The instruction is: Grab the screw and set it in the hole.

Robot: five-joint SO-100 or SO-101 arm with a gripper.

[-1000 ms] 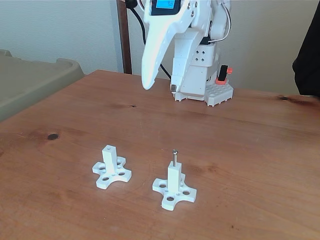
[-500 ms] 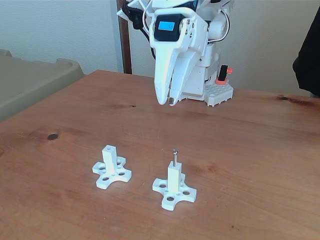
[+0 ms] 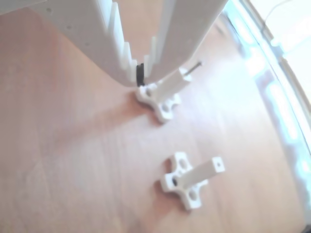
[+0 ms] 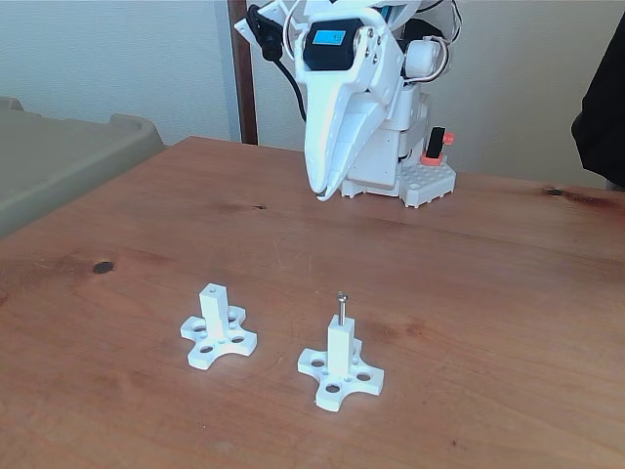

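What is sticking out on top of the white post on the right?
The screw stands upright in the post, head up. Its lower end is hidden inside the post's tip. The other post holds nothing.

My gripper (image 4: pixel 321 191) is white. The screw (image 4: pixel 342 306) is dark grey. Both posts (image 4: pixel 339 352) (image 4: pixel 213 313) are white. The table (image 4: pixel 488 293) is reddish brown wood with dark knots. At three o'clock, something black (image 4: pixel 601 107).

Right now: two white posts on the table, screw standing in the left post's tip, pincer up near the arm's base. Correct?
Not the left one. In the fixed view the screw stands in the right post; the left post has nothing in its tip. The pincer is up near the base.
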